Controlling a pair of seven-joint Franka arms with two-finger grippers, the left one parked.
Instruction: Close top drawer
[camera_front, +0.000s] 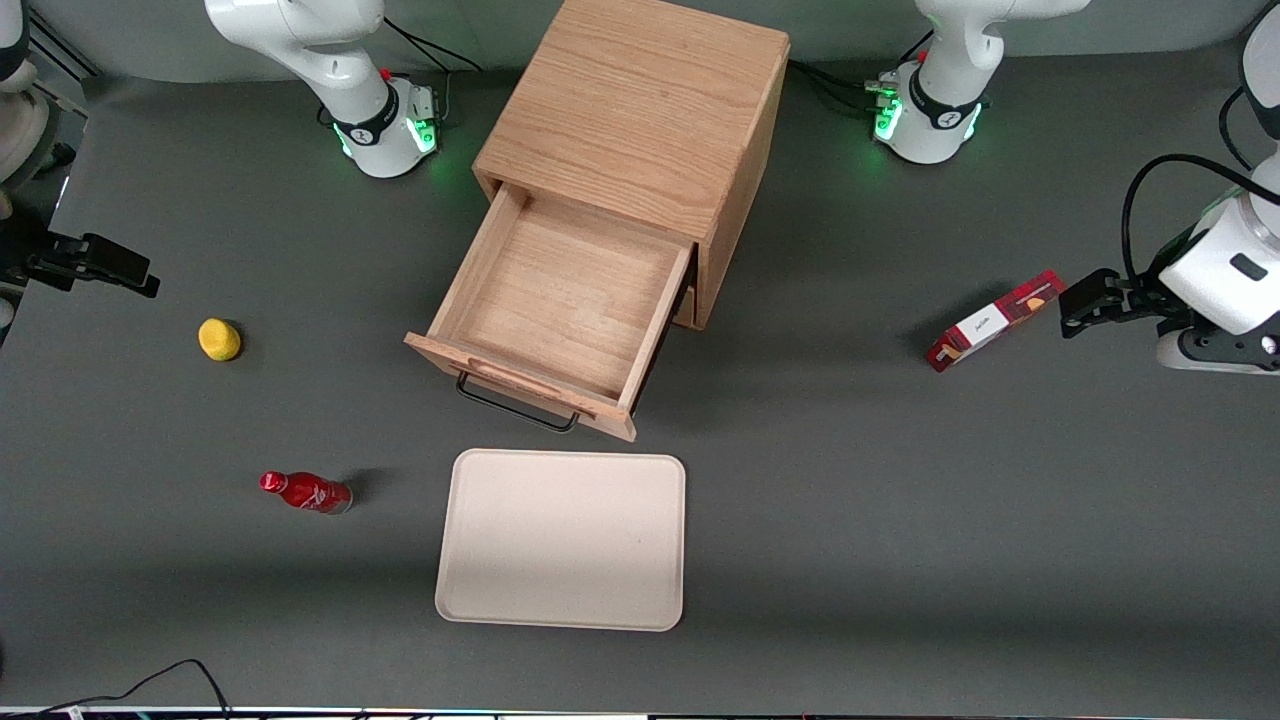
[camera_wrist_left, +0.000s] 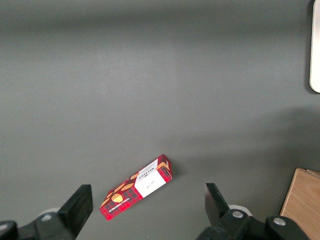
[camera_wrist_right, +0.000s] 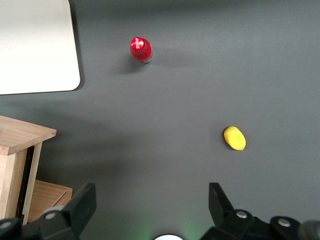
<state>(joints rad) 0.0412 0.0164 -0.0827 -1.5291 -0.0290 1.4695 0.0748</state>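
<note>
The top drawer (camera_front: 560, 300) of the light oak cabinet (camera_front: 640, 110) is pulled far out and its shallow box is empty. Its black wire handle (camera_front: 515, 405) faces the front camera. A corner of the drawer shows in the right wrist view (camera_wrist_right: 22, 135). The lower drawer is mostly hidden under it. My right gripper (camera_front: 140, 275) hovers above the table at the working arm's end, well apart from the cabinet, off to one side of a yellow lemon (camera_front: 219, 339). Its fingers (camera_wrist_right: 80, 205) stand wide open and hold nothing; the gripper (camera_wrist_right: 150, 200) looks down on bare table.
A beige tray (camera_front: 560, 600) lies in front of the drawer, nearer the front camera. A red bottle (camera_front: 305, 492) lies beside the tray toward the working arm's end, also in the wrist view (camera_wrist_right: 141, 49). A red snack box (camera_front: 995, 320) lies toward the parked arm's end.
</note>
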